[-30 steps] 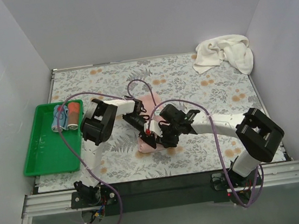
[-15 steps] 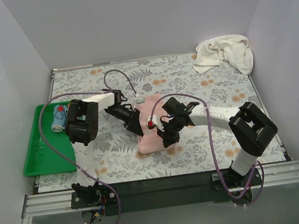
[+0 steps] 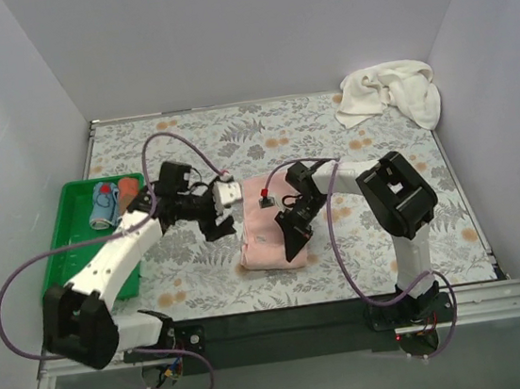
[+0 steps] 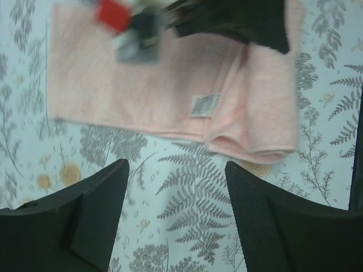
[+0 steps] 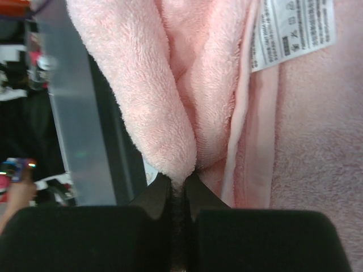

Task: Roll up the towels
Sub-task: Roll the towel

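Observation:
The salmon-pink towel (image 3: 267, 236) lies partly rolled on the flowered tablecloth at the middle. Its near end is a thick fold (image 4: 266, 107), and a white label (image 5: 292, 31) shows on it. My right gripper (image 3: 294, 238) is shut on the lip of that fold (image 5: 178, 181), pinching pink terry between its fingertips. My left gripper (image 3: 221, 224) hovers just left of the towel, open with only tablecloth between its fingers (image 4: 96, 215). The cream-white towel (image 3: 390, 93) sits crumpled at the far right corner.
A green tray (image 3: 79, 264) lies at the left edge and holds a blue roll (image 3: 105, 204) and an orange roll (image 3: 128, 194). Purple cables loop over both arms. White walls close in the table on three sides.
My left gripper has opened and drawn back to the left off the pink towel. My right gripper has shut on the towel's folded edge and barely moved.

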{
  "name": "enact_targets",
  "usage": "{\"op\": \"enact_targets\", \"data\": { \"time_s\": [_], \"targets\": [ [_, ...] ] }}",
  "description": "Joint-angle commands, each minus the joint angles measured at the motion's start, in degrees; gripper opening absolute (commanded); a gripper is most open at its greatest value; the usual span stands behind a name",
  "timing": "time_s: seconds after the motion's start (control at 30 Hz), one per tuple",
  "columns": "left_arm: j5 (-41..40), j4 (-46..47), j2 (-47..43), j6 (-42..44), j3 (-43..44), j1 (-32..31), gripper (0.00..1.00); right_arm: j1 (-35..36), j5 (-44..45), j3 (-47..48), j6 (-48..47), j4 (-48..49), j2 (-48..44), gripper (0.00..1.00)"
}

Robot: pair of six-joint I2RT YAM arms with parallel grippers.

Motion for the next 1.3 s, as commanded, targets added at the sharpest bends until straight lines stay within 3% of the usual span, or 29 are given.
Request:
{"op": "enact_targets", "data": {
  "time_s": [0.0,0.13,0.33,0.53,0.7,0.83,0.87,0.93,0.97,1.07,1.2,1.27],
  "targets": [
    [-13.61,11.36,-10.45,4.62,-9.85,-10.72,0.66,-1.84,-6.79,2.54,0.85,-5.75,4.00,0.01],
    [-22.14,17.61,-15.74,6.46,-19.70,-23.54,0.71,-2.19,-6.62,5.09,0.85,-6.90,8.65,0.01],
    [-26.63,23.94,-15.84,10.23,-23.67,-34.10,0.72,-2.45,-5.66,7.11,1.64,-7.78,13.49,0.01],
    [-34.43,31.58,-9.96,9.81,-25.78,-41.85,0.72,-3.16,-5.83,8.78,2.17,-7.87,16.14,0.01],
    [-38.76,36.69,-2.75,9.71,-27.10,-43.00,0.66,-3.68,-5.66,10.01,2.17,-8.22,17.02,0.01],
    [-41.48,37.40,1.30,9.98,-27.72,-43.09,0.52,-3.95,-4.69,10.10,1.99,-8.48,17.37,0.01],
    [-41.31,36.18,2.00,9.54,-27.46,-43.09,0.44,-4.12,-4.60,10.19,1.99,-8.48,17.37,0.01],
    [-40.18,33.63,2.36,7.70,-26.05,-43.18,0.30,-4.65,-4.43,10.45,2.43,-8.39,17.20,0.08],
    [-37.65,30.49,2.45,6.82,-25.35,-43.09,0.18,-4.91,-3.90,10.72,2.69,-8.39,17.11,0.10],
    [-33.42,23.55,3.23,3.92,-22.63,-43.09,0.03,-6.40,-1.63,13.16,3.83,-8.39,16.41,0.23],
    [-26.92,16.49,5.69,0.14,-19.37,-43.00,0.00,-11.05,1.98,19.58,5.68,-9.53,14.57,0.46],
    [-24.98,13.51,7.18,-2.14,-17.80,-42.91,0.00,-12.90,4.26,24.57,6.21,-10.50,13.51,0.53]
  ]
}}
